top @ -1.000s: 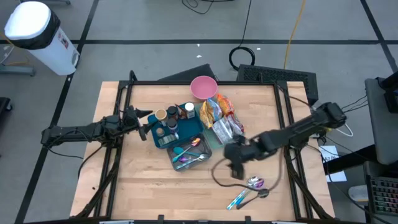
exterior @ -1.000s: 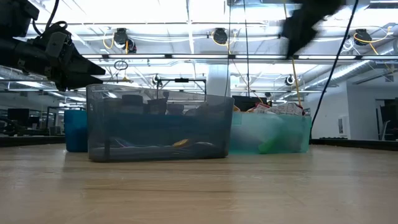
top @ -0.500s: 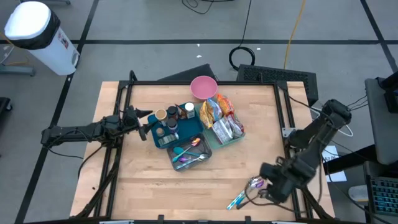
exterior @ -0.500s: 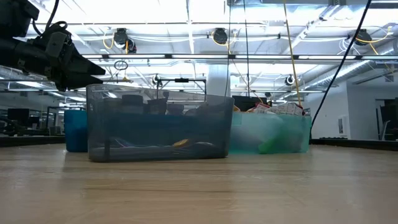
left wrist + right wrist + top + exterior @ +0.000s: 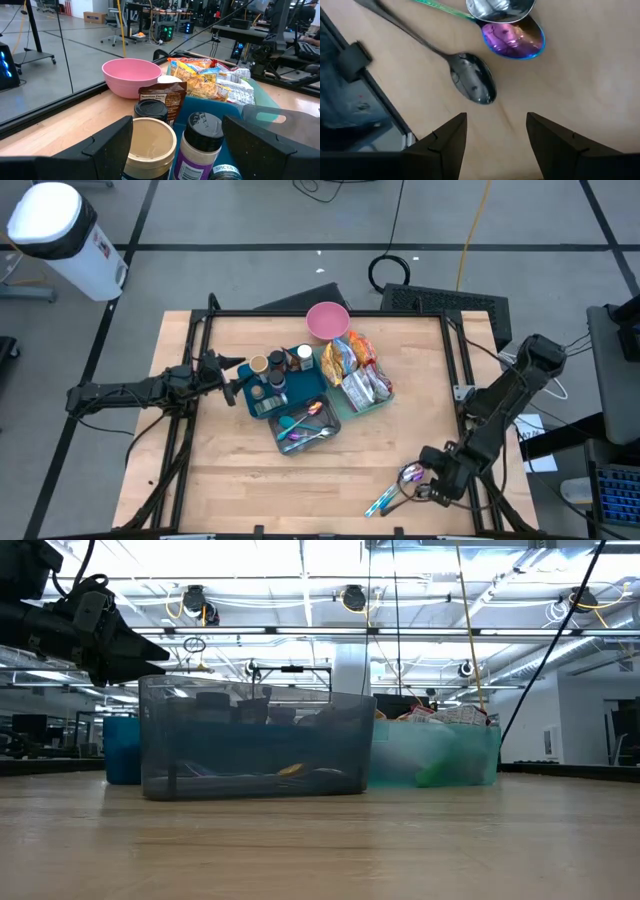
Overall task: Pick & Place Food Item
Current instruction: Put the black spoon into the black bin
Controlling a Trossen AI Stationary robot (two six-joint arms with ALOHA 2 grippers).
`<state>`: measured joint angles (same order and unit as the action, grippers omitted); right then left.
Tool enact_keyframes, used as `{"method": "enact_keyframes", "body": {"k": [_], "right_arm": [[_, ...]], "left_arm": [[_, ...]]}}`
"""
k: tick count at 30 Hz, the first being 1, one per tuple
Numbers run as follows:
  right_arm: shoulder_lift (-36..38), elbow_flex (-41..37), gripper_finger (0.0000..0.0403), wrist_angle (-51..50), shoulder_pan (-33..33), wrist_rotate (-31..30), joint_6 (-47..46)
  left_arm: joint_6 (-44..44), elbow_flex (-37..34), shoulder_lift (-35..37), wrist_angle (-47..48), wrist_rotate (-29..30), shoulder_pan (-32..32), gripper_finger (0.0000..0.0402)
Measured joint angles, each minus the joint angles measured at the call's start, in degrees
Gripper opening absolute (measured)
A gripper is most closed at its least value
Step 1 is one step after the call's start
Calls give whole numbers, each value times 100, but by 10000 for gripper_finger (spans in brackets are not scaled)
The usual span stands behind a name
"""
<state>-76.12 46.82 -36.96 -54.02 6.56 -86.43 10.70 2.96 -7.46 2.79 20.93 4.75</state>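
Since a second ago my right gripper (image 5: 437,483) has swung away from the snack bin (image 5: 361,392) to the table's (image 5: 230,470) near right corner, above the loose spoons (image 5: 411,476). Its fingers (image 5: 445,145) stand apart, holding nothing. My right wrist view shows what the high view blurs: a dark polished spoon bowl (image 5: 473,85), a rainbow-tinted one and a silver one lying on pale wood grain. My left gripper (image 5: 232,387) hovers beside the jar bin (image 5: 290,388), fingers (image 5: 107,146) wide and empty. Its wrist view gives me a round pink bowl (image 5: 131,75), crinkly snack packets (image 5: 207,77) in the pale green bin, and capped jars (image 5: 200,145) nearest. My low view shows translucent bin walls (image 5: 252,745).
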Motion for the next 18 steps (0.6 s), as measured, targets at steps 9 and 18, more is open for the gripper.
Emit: {"method": "enact_keyframes", "body": {"k": [9,18], "right_arm": [[622,-1569,196,2504,-7,-202,-142],[634,-2159,194,3076,-7,-89,-437]], "left_arm": [[0,0,-2,0,0,0,308],[2,0,-2,0,0,-1,308]]}}
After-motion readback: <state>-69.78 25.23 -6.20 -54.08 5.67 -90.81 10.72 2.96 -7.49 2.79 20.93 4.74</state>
